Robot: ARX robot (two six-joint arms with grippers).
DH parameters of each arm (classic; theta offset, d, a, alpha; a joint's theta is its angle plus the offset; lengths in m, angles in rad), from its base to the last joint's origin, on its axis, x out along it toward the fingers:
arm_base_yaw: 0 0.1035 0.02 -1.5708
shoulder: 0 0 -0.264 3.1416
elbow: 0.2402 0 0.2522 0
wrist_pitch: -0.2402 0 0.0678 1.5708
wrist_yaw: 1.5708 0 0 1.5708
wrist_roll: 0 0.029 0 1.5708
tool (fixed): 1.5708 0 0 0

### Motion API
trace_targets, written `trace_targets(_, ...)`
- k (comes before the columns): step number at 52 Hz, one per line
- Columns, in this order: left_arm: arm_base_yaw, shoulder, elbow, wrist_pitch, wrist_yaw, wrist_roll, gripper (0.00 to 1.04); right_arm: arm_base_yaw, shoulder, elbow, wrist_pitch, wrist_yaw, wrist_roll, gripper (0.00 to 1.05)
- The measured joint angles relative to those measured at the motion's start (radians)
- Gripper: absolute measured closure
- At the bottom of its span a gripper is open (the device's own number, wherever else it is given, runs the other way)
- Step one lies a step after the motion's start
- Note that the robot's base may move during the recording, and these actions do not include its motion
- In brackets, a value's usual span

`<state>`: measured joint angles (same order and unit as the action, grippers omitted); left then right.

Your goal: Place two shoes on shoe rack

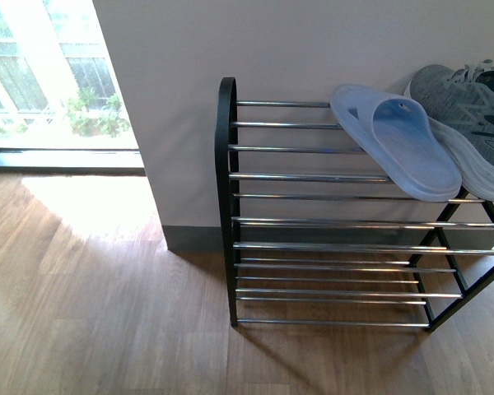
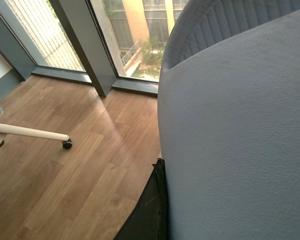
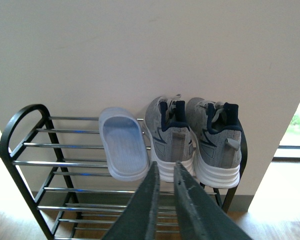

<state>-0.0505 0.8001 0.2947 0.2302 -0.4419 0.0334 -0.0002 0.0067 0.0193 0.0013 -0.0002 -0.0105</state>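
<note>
The two grey sneakers (image 3: 170,137) (image 3: 217,140) stand side by side on the top tier of the black shoe rack (image 3: 20,150), heels towards me. A light blue slipper (image 3: 122,147) lies beside them on the same tier. In the front view the rack (image 1: 227,206) shows this slipper (image 1: 403,148) and one sneaker (image 1: 469,115) at the right edge. My right gripper (image 3: 165,167) is just opening and empty, in front of the rack below the sneakers' heels. My left gripper (image 2: 162,170) is shut on another blue slipper (image 2: 240,130), which fills most of its view; one black finger (image 2: 150,210) shows.
The rack stands against a white wall (image 1: 272,49) on a wooden floor (image 1: 107,313). A floor-to-ceiling window (image 1: 49,74) is to the left. A chair leg with a caster (image 2: 67,144) shows in the left wrist view. The rack's lower tiers hold nothing.
</note>
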Motion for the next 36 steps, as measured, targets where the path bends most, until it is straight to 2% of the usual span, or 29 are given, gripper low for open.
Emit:
trace_targets(10, 0.000, 0.000, 0.000, 0.000, 0.000, 0.000, 1.03, 0.000, 0.000, 0.000, 0.000, 0.000, 0.000, 0.64)
trace_targets(14, 0.000, 0.000, 0.000, 0.000, 0.000, 0.000, 1.03, 0.000, -0.001, 0.000, -0.001, -0.002, 0.000, 0.50)
trace_targets(30, 0.001, 0.000, 0.000, 0.000, -0.002, 0.000, 1.03, 0.000, -0.002, 0.000, -0.002, -0.004, 0.000, 0.09)
trace_targets(32, 0.001, 0.000, 0.000, 0.000, -0.002, 0.000, 1.03, 0.000, -0.002, 0.000, -0.002, -0.002, 0.001, 0.09)
trace_targets(33, 0.002, 0.001, -0.001, 0.006, 0.010, -0.004, 1.03, 0.000, -0.002, 0.000, -0.002, 0.000, 0.001, 0.09)
trace_targets(36, -0.005, 0.058, -0.015, 0.174, 0.146, -0.068, 1.03, 0.000, -0.002, 0.000, -0.003, 0.007, 0.002, 0.09)
